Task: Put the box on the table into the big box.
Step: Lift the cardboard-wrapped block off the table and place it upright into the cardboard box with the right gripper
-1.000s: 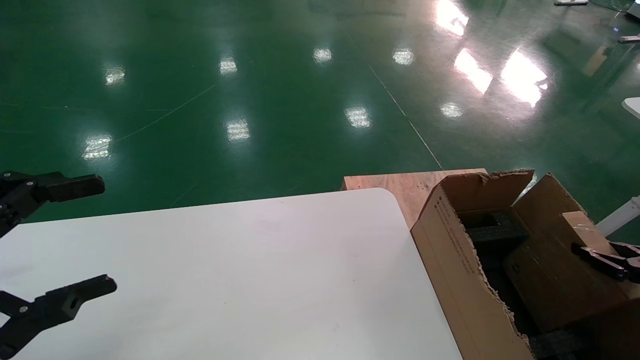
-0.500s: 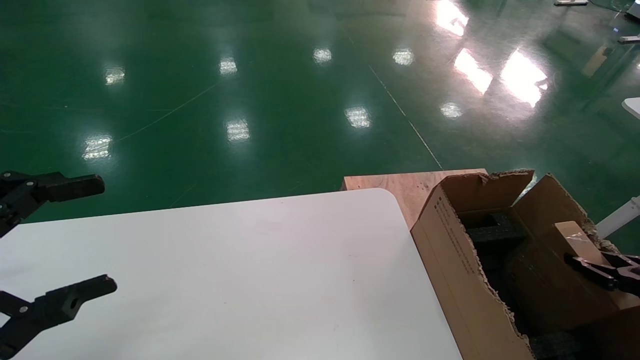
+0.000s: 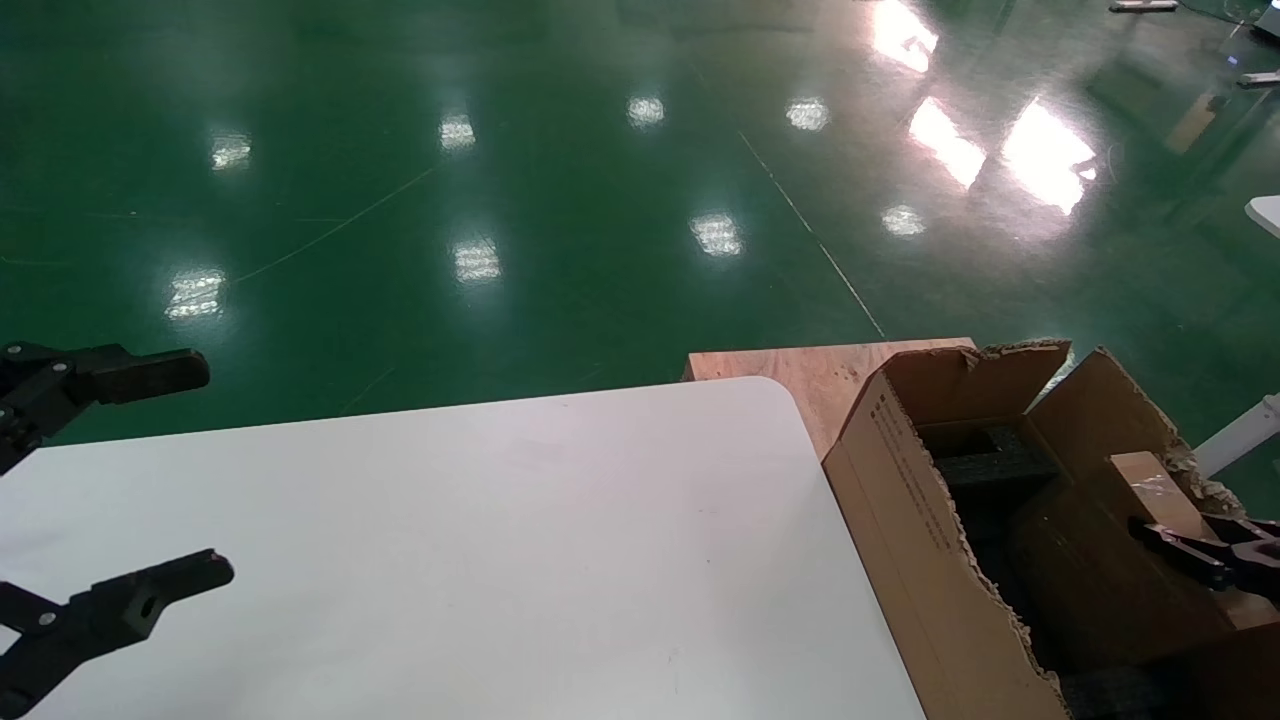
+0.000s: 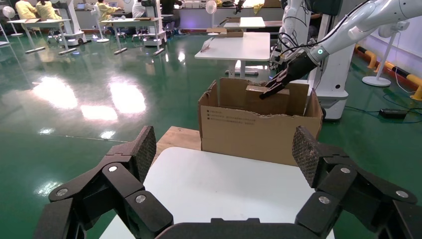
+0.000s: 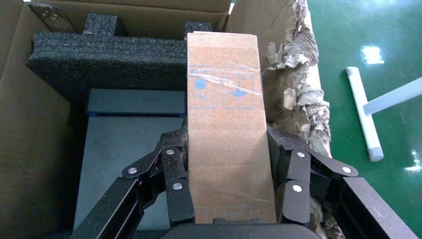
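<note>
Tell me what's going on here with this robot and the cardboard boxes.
The right gripper is shut on the box, holding it inside the top of the big box, above the black foam. It has not let go yet. The left gripper hangs open over the table, idle.

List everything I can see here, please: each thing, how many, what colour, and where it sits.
box: one, brown, taped, held over the big box's opening.
big box: one, brown, ragged rim, beside the table's right end.
foam: black, inside the big box.
table: one, white, in front of the robot.
plywood board: one, light brown, under the big box.
floor: green, glossy, all around.
left gripper: black, open, over the table's left end.
right gripper: black, shut on the box.
</note>
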You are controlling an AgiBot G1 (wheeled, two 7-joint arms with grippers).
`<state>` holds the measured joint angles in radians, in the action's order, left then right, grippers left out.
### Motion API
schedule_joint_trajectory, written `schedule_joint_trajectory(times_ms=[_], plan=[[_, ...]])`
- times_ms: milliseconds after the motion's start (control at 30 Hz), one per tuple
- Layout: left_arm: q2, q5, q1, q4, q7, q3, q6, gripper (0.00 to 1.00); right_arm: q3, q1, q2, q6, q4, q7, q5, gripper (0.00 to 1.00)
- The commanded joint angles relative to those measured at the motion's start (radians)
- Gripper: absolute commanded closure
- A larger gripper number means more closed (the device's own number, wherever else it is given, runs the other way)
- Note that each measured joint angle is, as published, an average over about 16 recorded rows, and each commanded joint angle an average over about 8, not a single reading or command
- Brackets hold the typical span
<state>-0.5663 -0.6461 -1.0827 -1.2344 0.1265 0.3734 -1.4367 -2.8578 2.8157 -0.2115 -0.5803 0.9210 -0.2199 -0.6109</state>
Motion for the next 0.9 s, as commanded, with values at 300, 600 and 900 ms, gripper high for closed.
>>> schedule_joint_trajectory(times_ms=[300,600,900], plan=[[0.000,0.000,0.000,0.000,0.000,0.000,0.000,0.00,-0.001,-0.001,0.005,0.002,0.003,-0.006,-0.011,0.00],[0.000,0.000,0.000,0.000,0.000,0.000,0.000,0.00,0.000,-0.003,0.002,0.000,0.001,-0.003,-0.009,0.00],[0.000,0.000,0.000,0.000,0.000,0.000,0.000,0.00,0.068,0.002,0.031,-0.033,0.099,0.047,-0.007,0.00]])
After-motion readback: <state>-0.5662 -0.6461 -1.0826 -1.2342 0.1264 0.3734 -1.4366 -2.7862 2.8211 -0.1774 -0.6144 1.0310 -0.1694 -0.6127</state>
